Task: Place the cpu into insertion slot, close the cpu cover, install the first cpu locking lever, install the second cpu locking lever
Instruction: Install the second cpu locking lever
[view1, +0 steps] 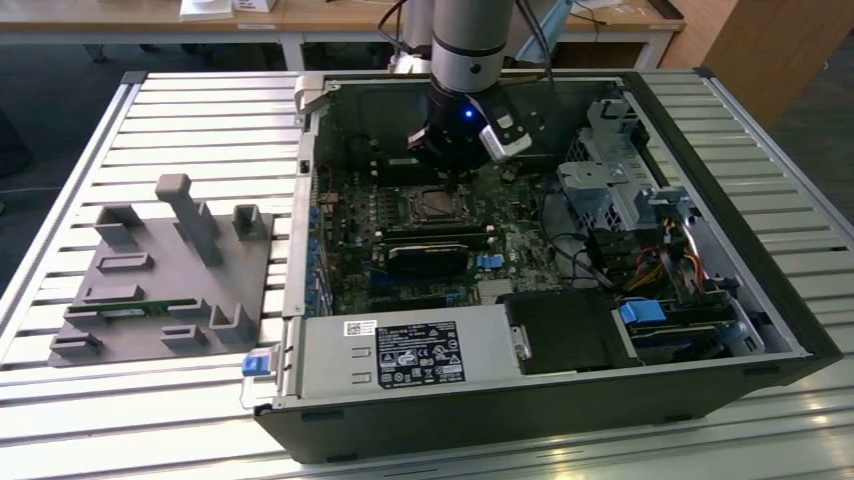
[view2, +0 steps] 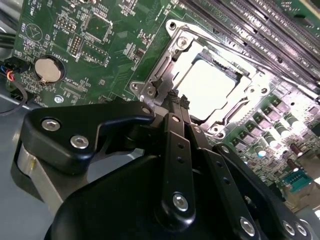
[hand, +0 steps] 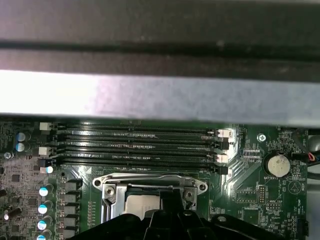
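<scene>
1. An open black computer case (view1: 747, 300) lies on a slatted metal counter (view1: 200, 110).
2. A grey moulded fixture (view1: 167, 275) (with upright posts) sits on the counter at the exterior view's left, apart from the case.
3. A power supply (view1: 400, 352) fills the case's near corner.
4. A coin cell battery (view2: 48, 70) sits on the green motherboard (view2: 115, 45).
5. Long black memory slots (hand: 140, 147) run parallel in the first wrist view.

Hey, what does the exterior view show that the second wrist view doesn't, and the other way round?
Exterior view alone: the whole open computer case on a slatted table, a grey fixture block at its left, and the arm reaching in.
Second wrist view alone: the claw at the socket's edge, and a coin battery.
Both: the cpu in the insertion slot, cpu cover down over it.
</scene>
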